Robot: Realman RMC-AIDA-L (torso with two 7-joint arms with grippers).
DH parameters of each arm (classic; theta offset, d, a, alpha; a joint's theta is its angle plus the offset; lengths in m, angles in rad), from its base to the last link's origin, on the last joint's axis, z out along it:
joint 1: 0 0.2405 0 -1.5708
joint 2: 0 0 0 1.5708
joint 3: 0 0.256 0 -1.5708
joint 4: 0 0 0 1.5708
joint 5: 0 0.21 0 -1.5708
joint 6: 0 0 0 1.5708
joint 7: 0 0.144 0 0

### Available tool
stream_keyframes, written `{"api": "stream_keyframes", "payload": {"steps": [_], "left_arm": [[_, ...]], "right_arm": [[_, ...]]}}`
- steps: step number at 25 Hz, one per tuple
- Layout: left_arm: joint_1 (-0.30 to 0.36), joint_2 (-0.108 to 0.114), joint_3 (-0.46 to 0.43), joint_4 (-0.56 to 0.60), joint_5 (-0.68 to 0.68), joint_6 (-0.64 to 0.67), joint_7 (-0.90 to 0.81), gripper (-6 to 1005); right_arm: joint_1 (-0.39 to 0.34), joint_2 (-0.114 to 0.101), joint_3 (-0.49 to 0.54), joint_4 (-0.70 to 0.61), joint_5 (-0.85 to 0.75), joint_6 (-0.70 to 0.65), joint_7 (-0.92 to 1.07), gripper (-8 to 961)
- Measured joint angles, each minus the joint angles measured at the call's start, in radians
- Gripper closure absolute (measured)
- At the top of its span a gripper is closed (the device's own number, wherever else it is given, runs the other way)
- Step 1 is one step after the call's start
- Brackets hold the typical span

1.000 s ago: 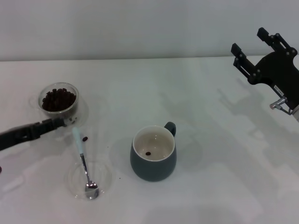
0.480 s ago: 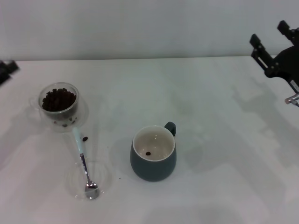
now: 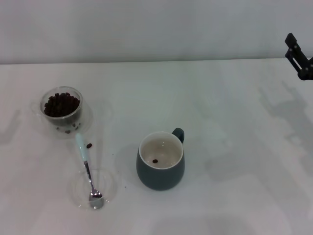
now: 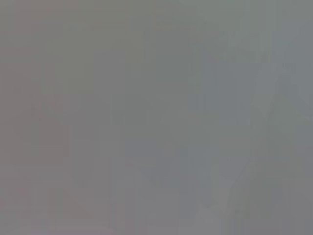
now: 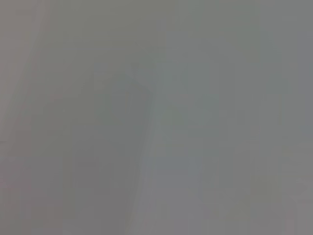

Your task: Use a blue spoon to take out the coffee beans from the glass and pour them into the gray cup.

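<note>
Head view is reading bright and even, soft shadows lying on the white table (image 3: 220, 98). Both wrist views are showing only featureless gray blur, nothing resolving.

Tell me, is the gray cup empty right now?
Nearly empty: the upright gray cup shows one coffee bean on its cream bottom.

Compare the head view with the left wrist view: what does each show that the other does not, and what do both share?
Only the head view shows things: the glass of coffee beans, the spoon with its bowl in a shallow clear dish, the gray cup with one bean inside, a stray bean on the table, and the right gripper at the far right edge. The left wrist view shows only a plain gray blur. They share nothing recognisable.
</note>
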Motion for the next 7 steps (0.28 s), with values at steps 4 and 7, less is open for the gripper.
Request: {"api": "stream_keyframes", "payload": {"steps": [4, 7], "left_arm": [[-0.008, -0.002, 0.001, -0.088, -0.086, 0.015, 0.124, 336], [-0.025, -0.003, 0.002, -0.132, -0.108, 0.017, 0.168, 336]], "right_arm": [[0.0, -0.009, 0.001, 0.0, 0.0, -0.001, -0.003, 214], [0.003, -0.016, 0.002, 0.001, 0.0, -0.002, -0.003, 214]]}}
